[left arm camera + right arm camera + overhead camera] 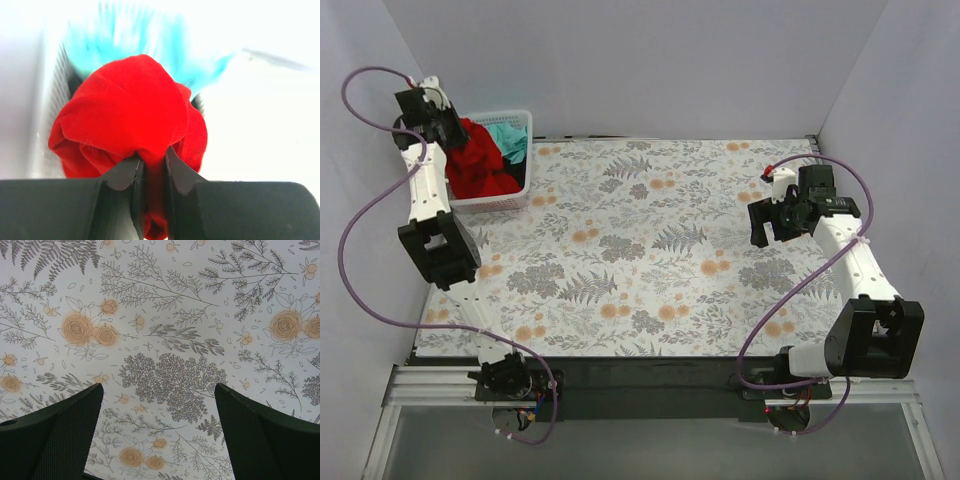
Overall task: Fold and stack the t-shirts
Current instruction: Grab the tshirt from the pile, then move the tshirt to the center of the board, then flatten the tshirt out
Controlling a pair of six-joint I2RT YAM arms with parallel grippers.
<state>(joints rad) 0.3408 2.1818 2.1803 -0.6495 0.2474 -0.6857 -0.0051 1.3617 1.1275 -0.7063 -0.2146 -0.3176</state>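
- Left gripper [151, 159]: upper left of the overhead view, above the basket [492, 203]. Its fingers are clamped tight on a fold of the red t-shirt [127, 110]. The cloth bunches up past the tips, and a strip of it runs down between the two fingers.
- Red t-shirt: a crumpled mound in the basket, filling its left and middle. Part of it is lifted off the bottom.
- Teal t-shirt [510, 140]: in the same basket, at the upper right corner, touching the red one. In the left wrist view it is only a pale blur behind the red cloth.
- Basket: white lattice, in the upper left corner of the table, close to the left wall.
- Right gripper [159, 387]: right side of the overhead view. Fingers are spread wide with nothing between them, above the flowered tablecloth [640, 250] and well apart from the basket.
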